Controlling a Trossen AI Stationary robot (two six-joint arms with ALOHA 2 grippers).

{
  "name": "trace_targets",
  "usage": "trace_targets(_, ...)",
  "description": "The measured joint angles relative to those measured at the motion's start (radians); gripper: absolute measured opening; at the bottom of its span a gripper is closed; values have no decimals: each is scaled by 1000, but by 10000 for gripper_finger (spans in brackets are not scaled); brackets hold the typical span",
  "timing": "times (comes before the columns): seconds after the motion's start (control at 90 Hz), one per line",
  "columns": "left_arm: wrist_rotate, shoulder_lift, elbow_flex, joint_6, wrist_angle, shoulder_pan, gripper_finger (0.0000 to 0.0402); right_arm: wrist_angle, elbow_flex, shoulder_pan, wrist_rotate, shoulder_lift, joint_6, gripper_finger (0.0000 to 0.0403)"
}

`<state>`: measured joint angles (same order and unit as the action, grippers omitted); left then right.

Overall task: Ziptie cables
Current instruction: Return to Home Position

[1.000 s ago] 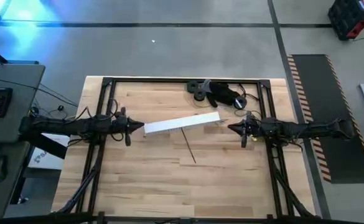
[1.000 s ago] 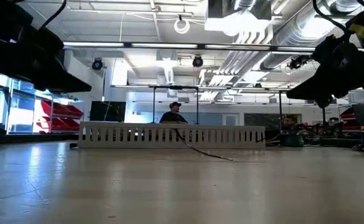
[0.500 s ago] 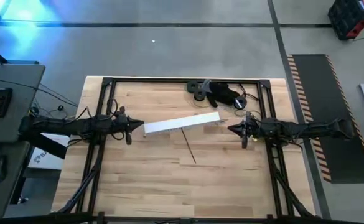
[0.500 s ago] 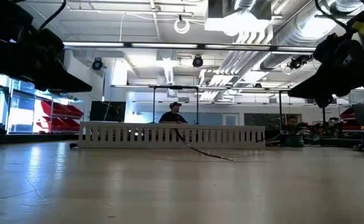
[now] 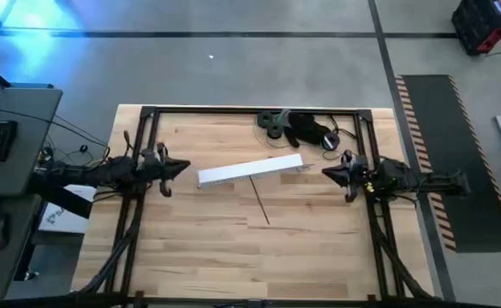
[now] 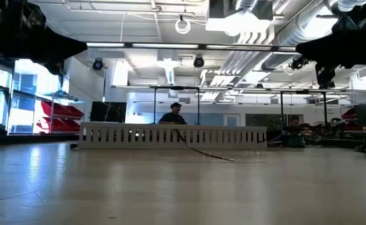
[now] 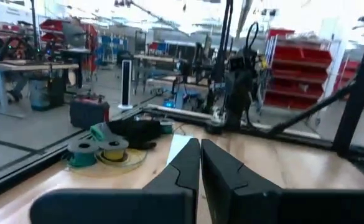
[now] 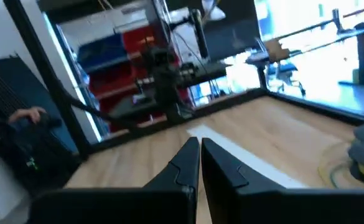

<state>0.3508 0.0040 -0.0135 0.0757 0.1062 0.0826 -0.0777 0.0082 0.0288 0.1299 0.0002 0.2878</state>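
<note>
Left wrist view has the left gripper pinched closed on nothing, and the right gripper is likewise closed and empty. From above, each hangs off the wood at its own side of the table, well apart from the work. Between them lies the white duct, slanted across the middle. The cables run out of it as one thin dark tail onto the bare boards toward the near edge. At the far edge sit tape rolls beside a dark heap, and a person shows in the room behind.

Risk looks small, since both arms are clear of the work, yet that loose tail is the weak point. It is not tucked in, so it could lever the duct open, or be dragged if anything brushes it. A low swing of either arm on its way back would also shove the light duct askew.

Compared with a second ago, both arms have drawn back toward their bases and sit higher in the low view; duct and cables have not shifted
</note>
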Motion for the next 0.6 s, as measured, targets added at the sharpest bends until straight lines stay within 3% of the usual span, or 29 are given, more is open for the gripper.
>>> trace_targets(0.6, 3, 0, 2, 0, -35, -24, 0, 41, 0, -5, -10, 5, 0, 0)
